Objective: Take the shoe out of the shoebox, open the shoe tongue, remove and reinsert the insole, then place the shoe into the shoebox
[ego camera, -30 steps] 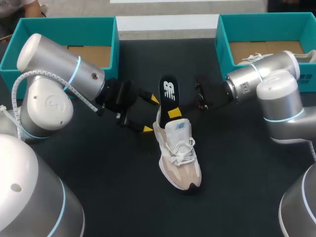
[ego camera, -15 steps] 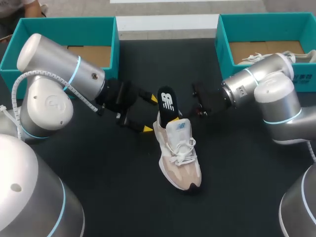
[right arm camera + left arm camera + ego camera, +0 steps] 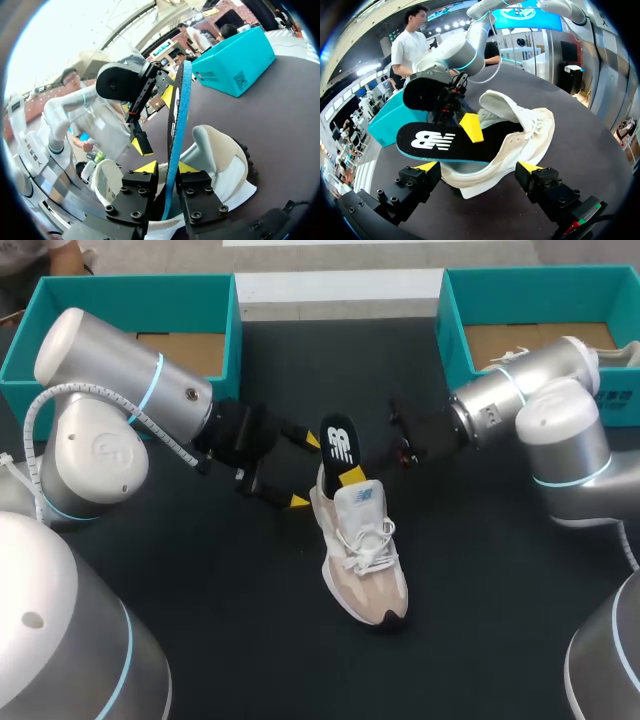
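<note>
Two arms are meeting over one beige-and-white lace-up sneaker. It is lying sole-down mid-table on the black tabletop, toe pointing to 5 o'clock, heel to 11.

A black, blue-edged foam insole is sticking out of the collar. Its free end is rising toward 12 and its front end is hidden inside.

Right gripper, coming in from 2 o'clock, has the insole loosely between its part-open yellow tips just above the collar.

Left gripper, from 9 o'clock, is hanging wide open and gripping nothing, fingers spread beside the heel. Whether they are touching it cannot be told.

Judgement: the insole is sitting steeper than the sneaker's long axis, so any slide is having to run along the 11-to-5 line. The right arm is doing that; the left is nearer for steadying the heel.
</note>
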Controlling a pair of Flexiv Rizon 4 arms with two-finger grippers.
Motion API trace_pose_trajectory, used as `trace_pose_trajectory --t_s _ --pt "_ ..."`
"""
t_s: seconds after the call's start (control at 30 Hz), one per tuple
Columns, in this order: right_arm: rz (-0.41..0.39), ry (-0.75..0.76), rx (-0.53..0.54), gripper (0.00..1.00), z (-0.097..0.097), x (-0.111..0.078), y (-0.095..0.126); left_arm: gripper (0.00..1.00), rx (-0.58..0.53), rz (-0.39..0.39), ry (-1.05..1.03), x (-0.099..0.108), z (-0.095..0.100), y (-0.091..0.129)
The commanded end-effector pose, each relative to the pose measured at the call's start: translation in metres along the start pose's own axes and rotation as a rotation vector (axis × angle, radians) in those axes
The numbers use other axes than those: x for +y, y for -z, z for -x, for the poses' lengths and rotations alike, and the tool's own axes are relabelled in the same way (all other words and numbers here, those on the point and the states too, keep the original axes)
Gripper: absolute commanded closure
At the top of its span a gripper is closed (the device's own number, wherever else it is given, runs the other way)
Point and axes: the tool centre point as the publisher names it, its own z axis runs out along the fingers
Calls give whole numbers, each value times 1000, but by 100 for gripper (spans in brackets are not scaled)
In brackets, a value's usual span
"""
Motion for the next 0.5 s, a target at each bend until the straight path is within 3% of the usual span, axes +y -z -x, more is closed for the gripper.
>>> trace_pose_trajectory --t_s 0.03,0.13,0.17,0.5 --pt "-13 8 -5 80 3 8 5 0 -1 3 0 0 0 -1" --pt "-28 8 1 88 8 10 8 0 -1 3 0 0 0 -1" --pt "-34 6 5 100 9 10 8 0 -1 3 0 0 0 -1" --pt "-62 -68 36 100 2 -12 3 0 -1 3 0 0 0 -1"
